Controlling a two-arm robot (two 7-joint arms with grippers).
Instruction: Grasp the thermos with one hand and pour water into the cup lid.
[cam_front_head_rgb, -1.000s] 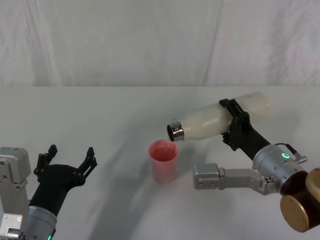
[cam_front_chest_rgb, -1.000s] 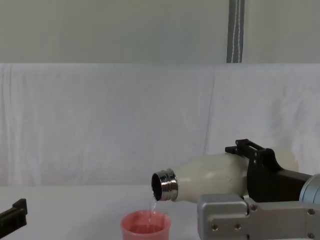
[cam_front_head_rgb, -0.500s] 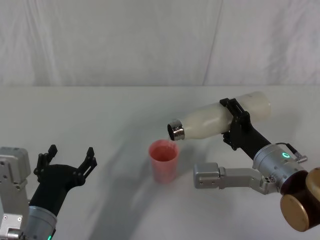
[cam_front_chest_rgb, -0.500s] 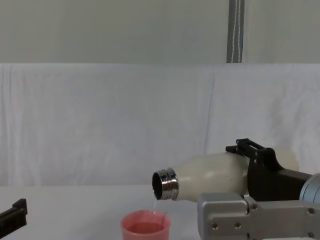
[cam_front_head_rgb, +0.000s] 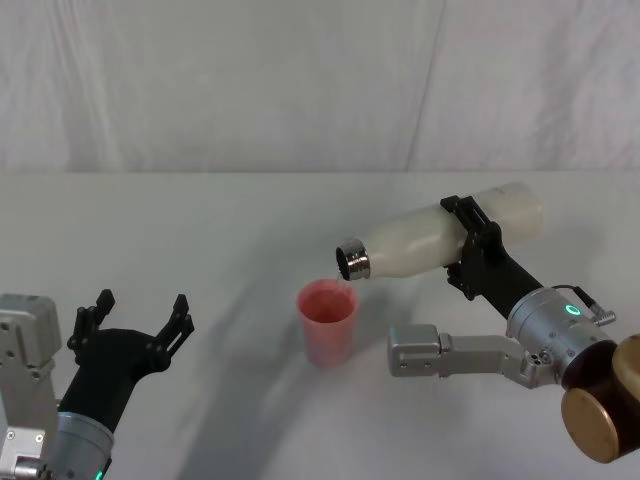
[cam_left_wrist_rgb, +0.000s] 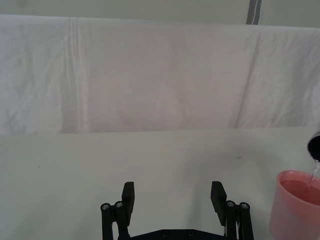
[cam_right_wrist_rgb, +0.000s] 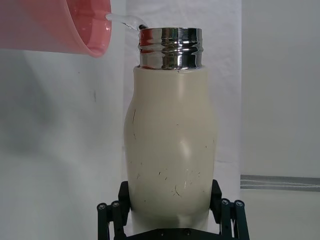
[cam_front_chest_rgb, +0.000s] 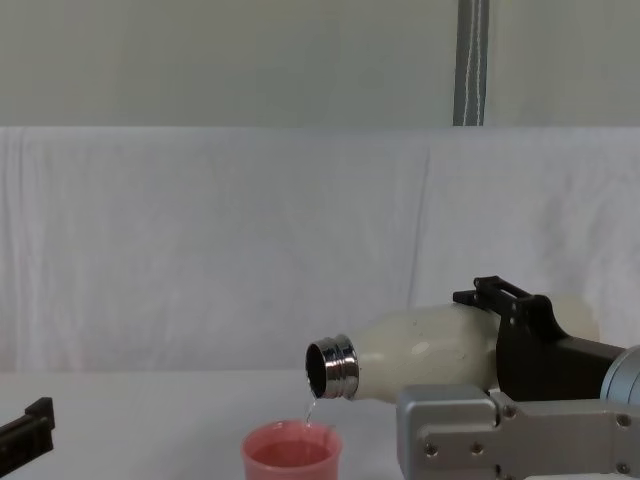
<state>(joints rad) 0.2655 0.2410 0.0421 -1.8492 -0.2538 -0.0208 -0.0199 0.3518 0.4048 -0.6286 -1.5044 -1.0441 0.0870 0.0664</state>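
Above the pink cup lid my right gripper, clamped on the thermos, keeps it tilted w/ a thinner trickle than 1 s ago, so pour is nearly done; left gripper idles, spread wide, holding nothing.

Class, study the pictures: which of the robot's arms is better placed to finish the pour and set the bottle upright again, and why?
The right. The right gripper is clamped round the tilted thermos, whose neck trickles water into the cup lid. The left gripper sits open and empty at the near left, apart from both.
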